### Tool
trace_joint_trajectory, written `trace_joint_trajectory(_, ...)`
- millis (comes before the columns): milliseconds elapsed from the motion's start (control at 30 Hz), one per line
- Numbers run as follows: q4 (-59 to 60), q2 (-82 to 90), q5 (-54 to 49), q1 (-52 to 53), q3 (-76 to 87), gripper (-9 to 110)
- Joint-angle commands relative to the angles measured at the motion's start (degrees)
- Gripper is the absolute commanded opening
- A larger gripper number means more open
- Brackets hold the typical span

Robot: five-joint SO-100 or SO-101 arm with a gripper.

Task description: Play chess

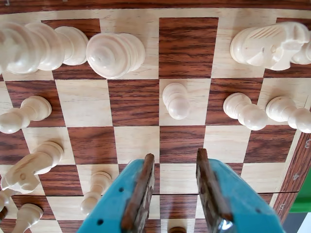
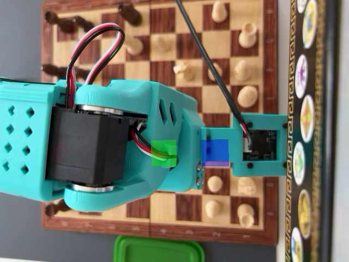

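Note:
In the wrist view my teal gripper [image 1: 175, 155] reaches in from the bottom edge, open, with only bare board between its brown-padded fingers [image 1: 142, 189]. It hovers over the wooden chessboard [image 1: 133, 102]. A light pawn [image 1: 176, 100] stands straight ahead of the gap, about two squares further on. More light pawns [image 1: 245, 110] stand to its right, a light knight [image 1: 272, 44] beyond them, and a large light piece [image 1: 114, 54] at upper left. In the overhead view the teal arm [image 2: 109, 147] covers the middle of the chessboard [image 2: 163, 19] and hides the gripper.
In the overhead view, dark pieces [image 2: 60, 23] stand at the board's upper left and light pieces [image 2: 248, 35] on its right half. A green lid [image 2: 158, 250] lies below the board. A black strip with round medallions [image 2: 305, 109] runs along the right edge.

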Motion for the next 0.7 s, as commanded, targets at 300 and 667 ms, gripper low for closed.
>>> trace_joint_trajectory(300, -0.26, -0.62, -0.26, 0.79, -2.9, 16)
trace_joint_trajectory(667, -0.35, -0.7, -0.18, 0.79, -2.37, 16)
